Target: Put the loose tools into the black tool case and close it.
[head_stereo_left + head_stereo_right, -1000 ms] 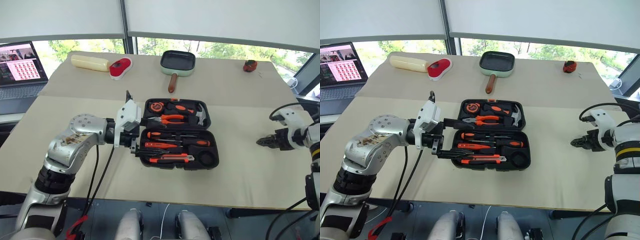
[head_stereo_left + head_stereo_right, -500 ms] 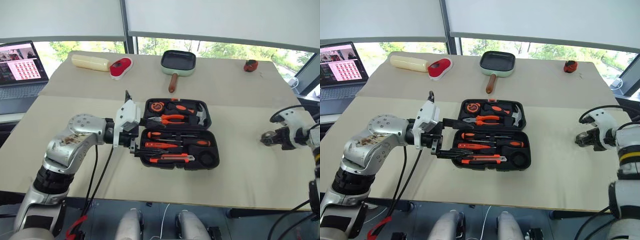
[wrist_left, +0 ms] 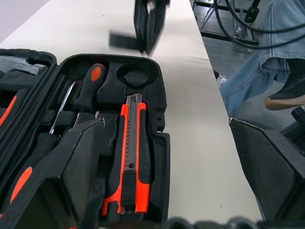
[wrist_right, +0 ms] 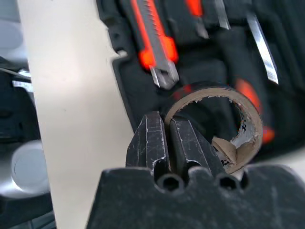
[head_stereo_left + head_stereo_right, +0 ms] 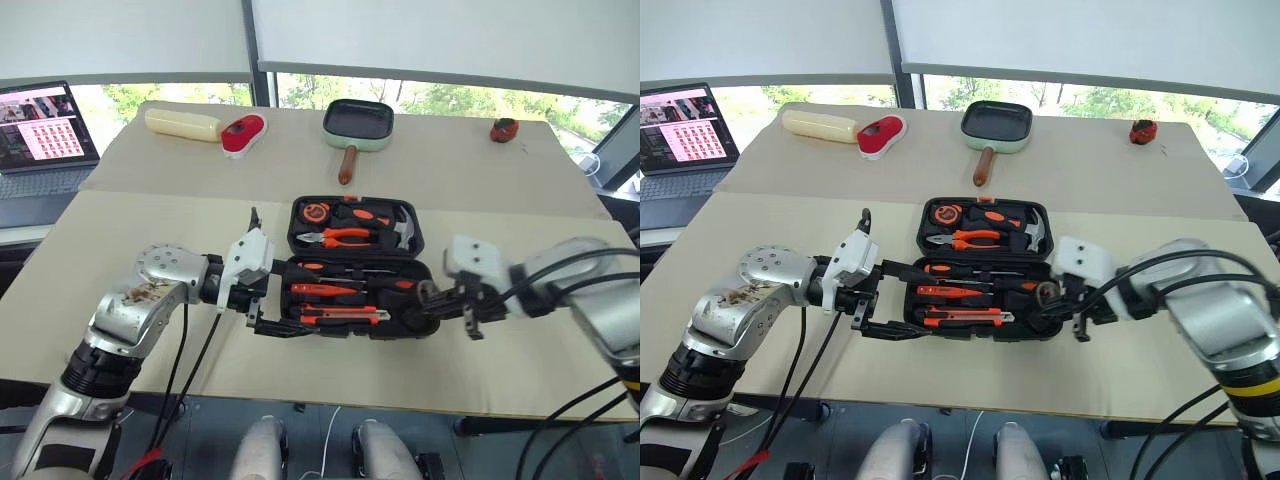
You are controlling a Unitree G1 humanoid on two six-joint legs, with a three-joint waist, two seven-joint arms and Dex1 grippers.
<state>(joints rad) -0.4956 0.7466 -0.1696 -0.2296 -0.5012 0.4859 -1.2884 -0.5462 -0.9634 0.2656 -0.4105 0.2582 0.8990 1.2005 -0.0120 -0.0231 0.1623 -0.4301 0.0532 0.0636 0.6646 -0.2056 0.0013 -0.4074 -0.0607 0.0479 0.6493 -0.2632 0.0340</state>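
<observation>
**Right wrist view: tape roll pinched over the open case**

Right wrist view has the right gripper [image 4: 169, 143] with its two black fingers pressed tight together on the wall of the small tape roll [image 4: 217, 124], the cardboard ring hanging beside the fingertips and just above the black tool case [image 4: 200, 62]. Under the roll sits the blade end of the utility knife [image 4: 155, 45] in its slot.

From the head camera, the case [image 5: 355, 270] lies open flat in the middle of the table [image 5: 500, 190], lid half away from the robot, tray half near it. The lid holds the pliers [image 5: 345, 237] and the hammer [image 5: 402, 232]. The tray holds the two long screwdrivers [image 5: 350, 280], and the knife lies along its near edge. The right gripper [image 5: 432, 297] is at the tray's right end, roll in its grip.

On the other side, the left gripper [image 5: 275, 300] is spread wide at the tray's left end, one finger [image 3: 83, 162] over the tray's inside, the other [image 3: 274, 167] out over the bare table, nothing between them.

At the far edge sits a green frying pan [image 5: 357, 125], and at the table's left side a laptop [image 5: 40, 135].
</observation>
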